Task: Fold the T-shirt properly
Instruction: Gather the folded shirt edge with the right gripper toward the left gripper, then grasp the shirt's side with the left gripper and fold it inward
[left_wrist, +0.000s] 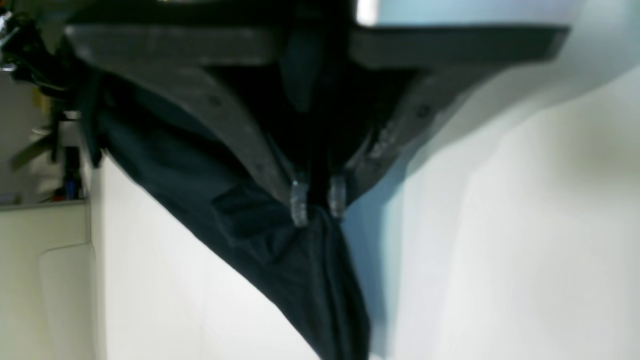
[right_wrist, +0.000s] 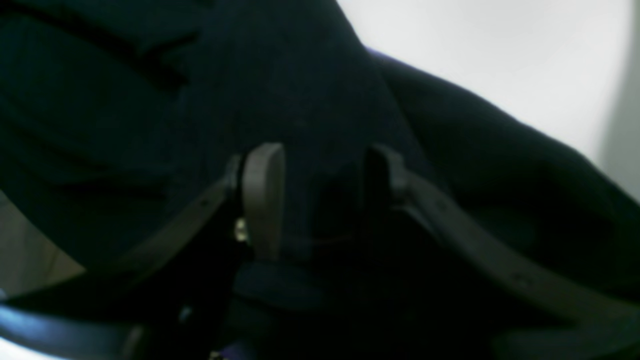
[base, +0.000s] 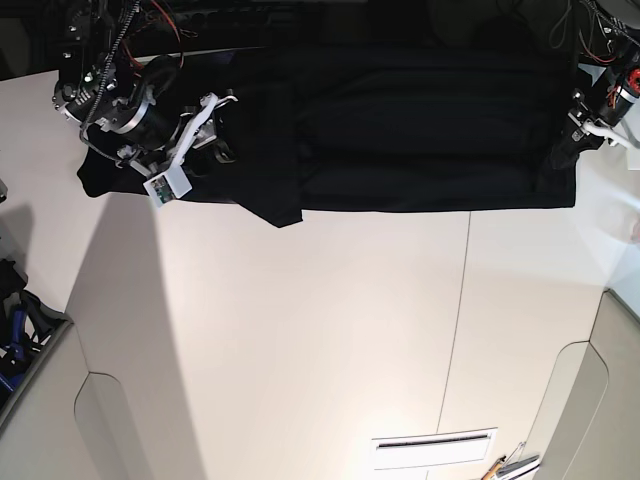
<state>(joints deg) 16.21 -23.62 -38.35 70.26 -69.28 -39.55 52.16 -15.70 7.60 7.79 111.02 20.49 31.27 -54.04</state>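
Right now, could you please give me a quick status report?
Left gripper shut on black cloth T-shirt. Right gripper open over it. Nothing obstructing.

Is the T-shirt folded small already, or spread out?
Spread out. In the base view the T-shirt stretches as one wide black band between both arms; the left gripper pinches its cloth.

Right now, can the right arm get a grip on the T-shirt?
Probably yes: the right gripper is right at the T-shirt, black cloth lying between its parted fingers, nothing blocking. Whether it pinches yet is unclear.
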